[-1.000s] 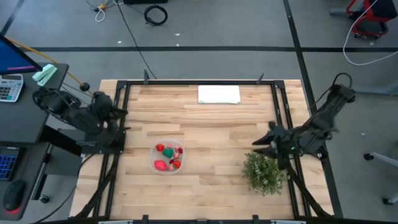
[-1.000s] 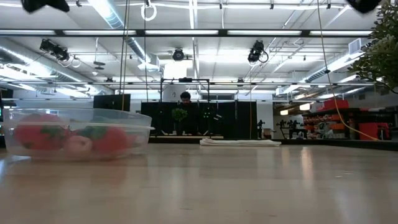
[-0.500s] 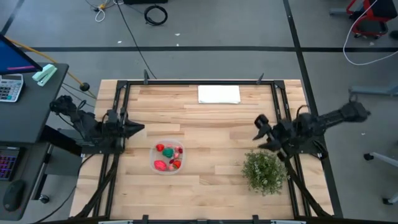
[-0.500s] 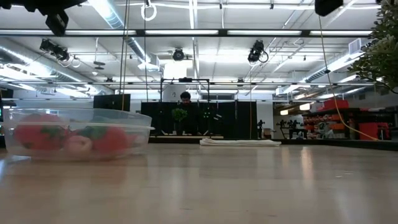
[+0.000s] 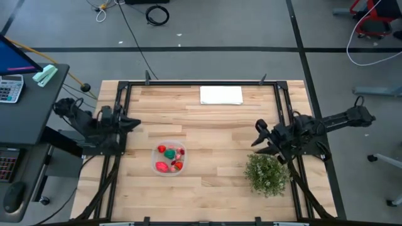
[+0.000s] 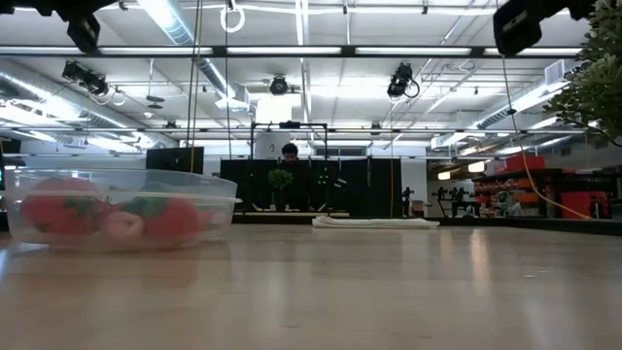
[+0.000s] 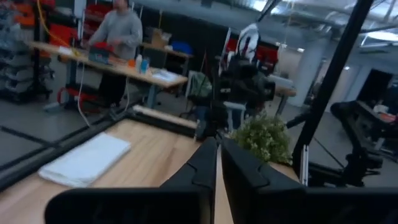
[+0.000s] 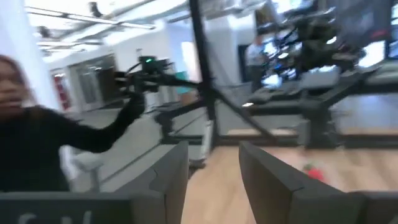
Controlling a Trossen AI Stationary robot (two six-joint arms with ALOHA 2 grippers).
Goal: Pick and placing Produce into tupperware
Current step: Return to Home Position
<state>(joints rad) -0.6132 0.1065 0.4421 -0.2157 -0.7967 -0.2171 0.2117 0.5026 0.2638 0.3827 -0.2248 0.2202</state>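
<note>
Both grippers are empty. Our left gripper [image 5: 133,123] sits by the left rail of the pale wooden table [image 5: 213,125], its fingers drawn almost together with nothing between them. Our right gripper [image 5: 259,135] sits by the right rail, just beside the bushy green plant [image 5: 267,174], its fingers partly open and bare. Neither touches anything of the task.

The small round transparent plastic tupperware [image 5: 156,158] stands on the table's left half, nearer the left gripper but apart from it. It is well apart from the flat white folded sheet [image 5: 221,95] at the far edge. The produce [image 5: 162,166], small red and pink toy fruits with one green piece, lies heaped inside the tupperware. We see none loose on the wood, so we judge the picking done.

Should a piece need lifting, we expect it to be light and rounded, and likely smooth enough to squirt out of a pinch. We would close gently across its widest part from straight above. Packed together as they are, a neighbour could be nudged.

The tupperware looks thin, flexible and very light, so we judge it would slide or tip under a sideways push. The rim, with one finger inside and one outside, seems to us the only sensible hold.
</note>
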